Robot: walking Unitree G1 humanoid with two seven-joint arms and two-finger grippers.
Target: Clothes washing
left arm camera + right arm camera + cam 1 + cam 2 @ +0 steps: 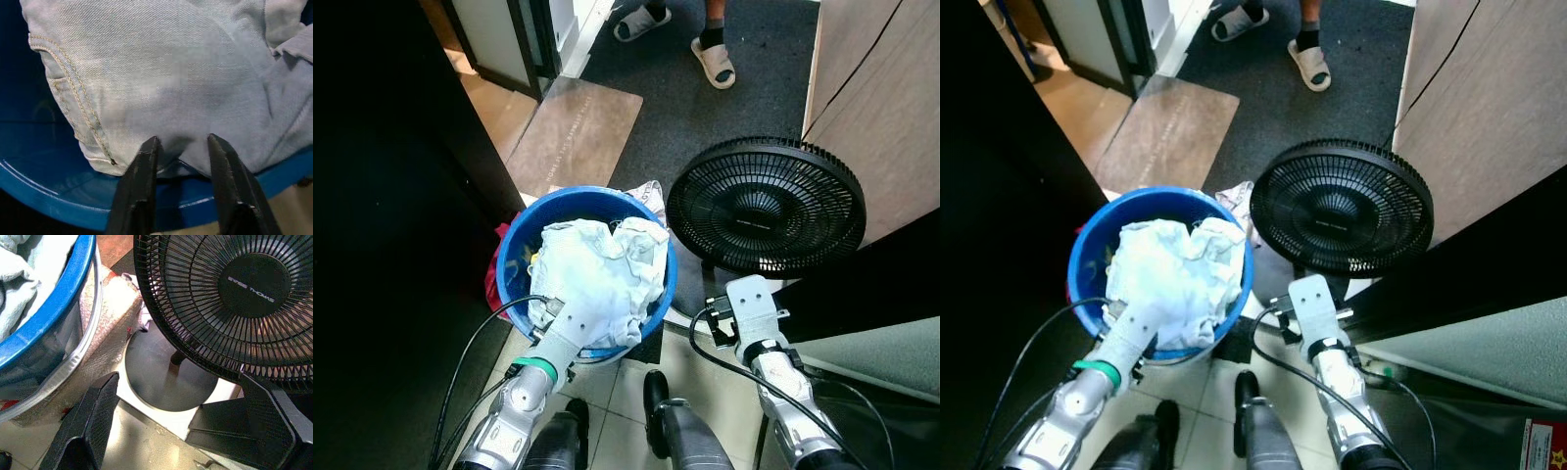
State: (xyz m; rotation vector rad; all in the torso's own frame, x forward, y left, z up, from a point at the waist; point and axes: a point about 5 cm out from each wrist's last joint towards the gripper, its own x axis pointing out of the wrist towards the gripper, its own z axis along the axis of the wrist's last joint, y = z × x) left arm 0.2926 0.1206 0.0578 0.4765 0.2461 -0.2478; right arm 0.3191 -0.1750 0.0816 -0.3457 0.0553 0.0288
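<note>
Left hand point(178, 147) at the near rim of a blue tub point(514, 245), fingers slightly apart against pale jeans point(602, 274) heaped inside; right hand point(181, 396) spread wide before a black fan point(766, 206); beyond, sandalled feet point(715, 59).

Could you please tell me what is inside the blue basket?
The blue basket holds pale denim clothes heaped to its rim, with the left gripper at them. Anything beneath is covered.
</note>
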